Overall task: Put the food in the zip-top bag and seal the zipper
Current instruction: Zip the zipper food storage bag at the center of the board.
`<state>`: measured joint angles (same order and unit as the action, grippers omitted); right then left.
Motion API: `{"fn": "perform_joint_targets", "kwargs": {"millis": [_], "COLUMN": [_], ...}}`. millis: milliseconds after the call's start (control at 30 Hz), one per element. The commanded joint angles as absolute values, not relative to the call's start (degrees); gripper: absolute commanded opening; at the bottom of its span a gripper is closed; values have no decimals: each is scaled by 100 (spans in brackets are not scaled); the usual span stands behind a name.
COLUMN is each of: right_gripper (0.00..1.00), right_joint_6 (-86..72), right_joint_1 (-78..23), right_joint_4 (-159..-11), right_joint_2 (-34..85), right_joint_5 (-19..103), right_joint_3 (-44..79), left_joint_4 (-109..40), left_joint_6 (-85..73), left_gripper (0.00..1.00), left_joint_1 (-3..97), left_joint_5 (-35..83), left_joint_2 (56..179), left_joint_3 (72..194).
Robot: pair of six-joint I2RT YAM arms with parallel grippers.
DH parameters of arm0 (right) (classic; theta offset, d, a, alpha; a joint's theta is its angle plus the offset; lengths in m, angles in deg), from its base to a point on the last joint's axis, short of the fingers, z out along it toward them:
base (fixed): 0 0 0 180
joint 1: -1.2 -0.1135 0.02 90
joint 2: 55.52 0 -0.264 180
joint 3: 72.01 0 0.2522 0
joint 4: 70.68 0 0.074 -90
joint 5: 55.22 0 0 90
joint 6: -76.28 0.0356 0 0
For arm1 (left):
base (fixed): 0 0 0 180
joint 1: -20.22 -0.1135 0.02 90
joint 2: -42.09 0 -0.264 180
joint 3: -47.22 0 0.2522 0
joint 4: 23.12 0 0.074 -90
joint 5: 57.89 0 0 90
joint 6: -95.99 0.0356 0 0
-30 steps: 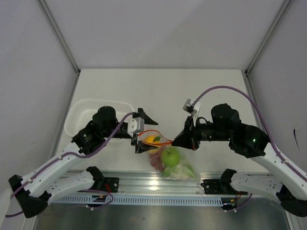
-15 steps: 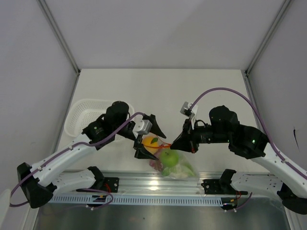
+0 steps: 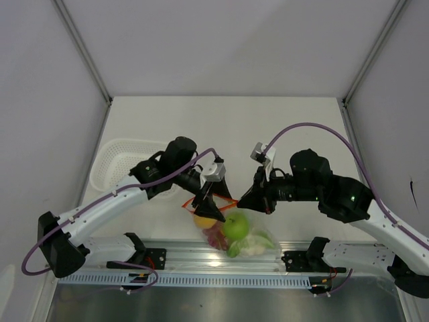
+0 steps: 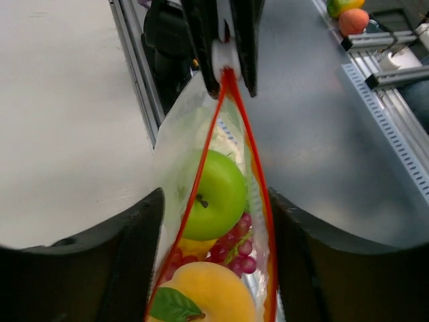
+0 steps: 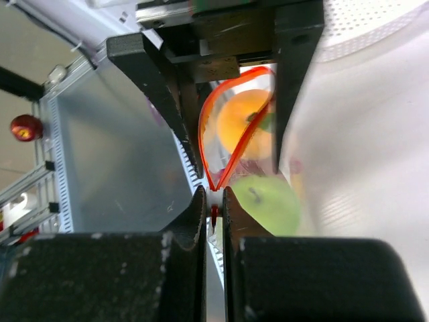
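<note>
**Top view.** All the food seen sits inside the bag [image 3: 263,236], low in the centre of the frame just above the rail [image 3: 181,253]. The orange [image 3: 203,219] and apple [image 3: 234,227] show through it. The step in hand looks like sealing. The zipper [image 3: 230,199] runs left to right between the left gripper [image 3: 208,203] and the right gripper [image 3: 245,198]. The bag's body trails toward the bottom edge.

**Left wrist view.** The zipper forms a narrow V, its long axis running up the frame. The V's point is at top centre, where the right gripper clamps it. The left fingers [image 4: 131,261] stand wide at lower left and lower right, straddling the mouth without gripping it.

**Right wrist view.** The right jaws pinch the zipper's end at lower centre. Above them the mouth gapes as a loop. The next move likely calls for the left jaws to close on the strip and press along it while the right anchors the end.
</note>
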<state>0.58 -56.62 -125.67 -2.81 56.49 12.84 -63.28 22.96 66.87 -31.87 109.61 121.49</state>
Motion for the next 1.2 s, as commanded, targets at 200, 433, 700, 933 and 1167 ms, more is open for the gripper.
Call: {"fn": "perform_joint_targets", "kwargs": {"millis": [200,433,700,933,1167], "right_gripper": [0,22,70,77,71], "right_joint_6": [244,411,693,895,1018], "right_joint_1": [-5689,-5689,-5663,-5610,-5522], "right_joint_4": [-11880,-11845,-11792,-12013,-11459], "right_joint_2": [-428,-455,-375,-840,-1237], "right_joint_5": [4542,3997,3478,2871,3117], "right_joint_3": [1251,820,416,65,-586], "left_joint_4": [-7537,-8810,-9587,-9032,-9190], "left_joint_6": [2296,1944,2040,2128,2382], "left_gripper": [16,0,1,0,0], "left_joint_1": [6724,6724,6804,6795,6558], "left_joint_5": [-2125,-1158,-1260,-1982,-2457], "left_joint_2": [10977,11107,12232,12497,12646], "left_joint_3": [12698,13619,14132,13498,13489]}}
